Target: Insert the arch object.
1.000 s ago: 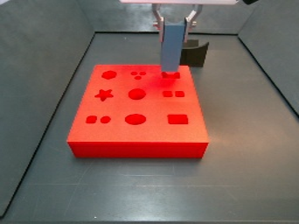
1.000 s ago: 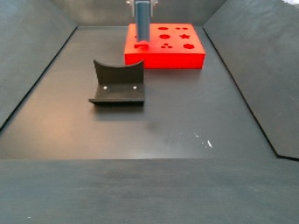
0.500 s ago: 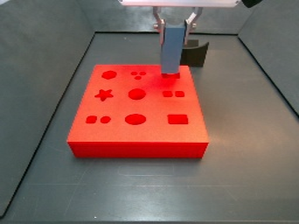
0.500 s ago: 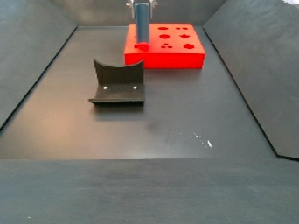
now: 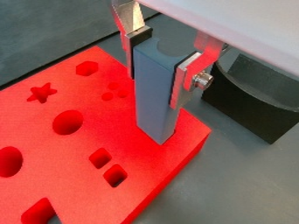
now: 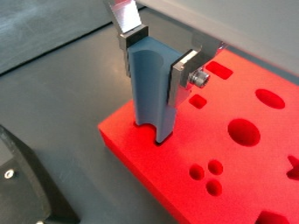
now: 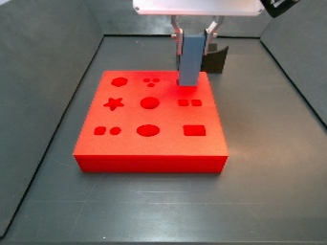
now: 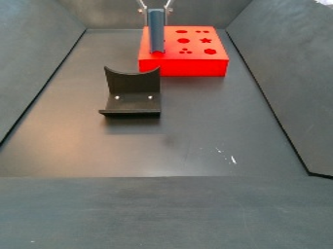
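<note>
My gripper [image 7: 194, 36] is shut on the blue-grey arch piece [image 7: 190, 59] and holds it upright over the far right corner of the red block [image 7: 151, 144]. In both wrist views the silver fingers [image 5: 191, 75] [image 6: 187, 72] clamp the piece [image 5: 152, 87] [image 6: 149, 87] near its upper end. Its notched lower end meets the block's top [image 6: 222, 157] near the corner; I cannot tell whether it has entered a hole. The gripper [image 8: 156, 8] and piece [image 8: 156, 29] also show in a side view.
The red block [image 8: 185, 64] has several shaped holes: star, circles, squares, a rectangle. The dark fixture [image 8: 130, 92] stands on the floor close beside the block [image 5: 82, 175], also seen in other views [image 7: 217, 57] [image 5: 251, 101] [image 6: 17, 188]. Sloped grey walls surround the floor.
The gripper has moved down a little with the arch piece, bringing its lower end onto the block's far right corner.
</note>
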Robot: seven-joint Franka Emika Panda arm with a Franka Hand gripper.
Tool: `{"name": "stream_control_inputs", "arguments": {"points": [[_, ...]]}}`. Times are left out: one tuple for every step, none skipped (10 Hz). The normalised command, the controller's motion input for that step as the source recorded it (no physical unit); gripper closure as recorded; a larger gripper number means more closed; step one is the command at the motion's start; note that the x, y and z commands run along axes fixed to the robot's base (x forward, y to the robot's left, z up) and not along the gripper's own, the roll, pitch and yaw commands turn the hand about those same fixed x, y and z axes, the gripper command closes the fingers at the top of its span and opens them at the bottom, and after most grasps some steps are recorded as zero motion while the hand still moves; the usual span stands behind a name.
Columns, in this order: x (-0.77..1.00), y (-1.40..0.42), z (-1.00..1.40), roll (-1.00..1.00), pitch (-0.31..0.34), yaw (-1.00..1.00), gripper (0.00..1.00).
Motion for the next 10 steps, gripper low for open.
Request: {"name": "stream_control_inputs", "arguments": {"points": [[-0.08,0.04,-0.23,0.00,-0.057,0.00,1.00],[0.14,0.04,-0.33,0.00,-0.053,0.00,1.00],[0.33,0.00,-0.45,0.00,-0.056,0.00,1.00],[0.65,0.00,-0.51,0.00,0.000,0.00,1.00],[0.26,0.00,-0.47,0.06,-0.014,-0.08,1.00],[-0.07,0.00,-0.41,0.08,-0.036,-0.09,1.00],[-0.43,0.01,-0.46,0.14,-0.013,-0.21,1.00],[-0.31,0.00,-0.54,0.11,-0.053,-0.19,1.00],[0.00,0.00,-0.02,0.00,0.000,0.00,1.00],[0.00,0.00,0.00,0.00,0.000,0.00,1.00]]}}
